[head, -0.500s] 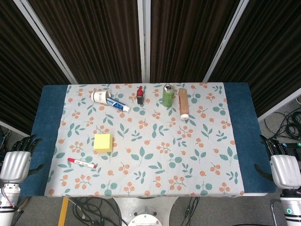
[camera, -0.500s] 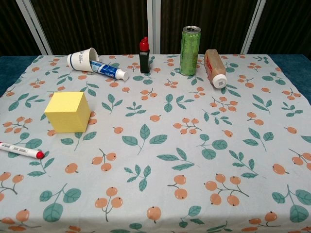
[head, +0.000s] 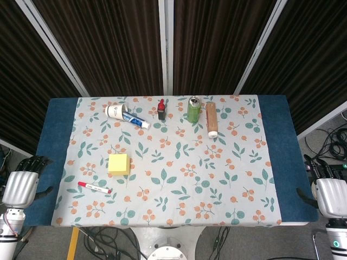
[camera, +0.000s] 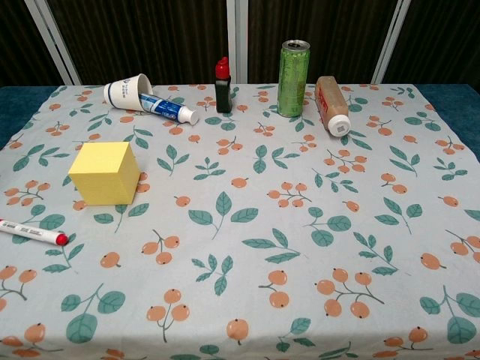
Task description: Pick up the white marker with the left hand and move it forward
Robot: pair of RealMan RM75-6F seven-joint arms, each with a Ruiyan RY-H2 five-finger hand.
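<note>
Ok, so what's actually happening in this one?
Nothing is being handled yet. The white marker with a red cap lies untouched near the table's front left, in front of the yellow sticky-note block. The left hand hangs off the table's left edge, holding nothing; the right hand sits off the right edge, also empty. The pickup has not started.

The blue-topped surface (head: 57,157) carries a pale cloth printed with leaves and orange berries (head: 179,179), leaving bare blue strips at the left and right edges. On the cloth, a white marker with a red cap (head: 94,188) lies near the front left corner, just behind it a yellow sticky-note block (head: 119,163).

Along the far edge:
- a tipped white paper cup (head: 114,111) with a blue-and-white toothpaste tube (head: 136,120) at its mouth;
- a small dark bottle with a red cap (head: 161,109);
- an upright green can (head: 194,109);
- a brown bottle lying on its side (head: 211,119).
</note>
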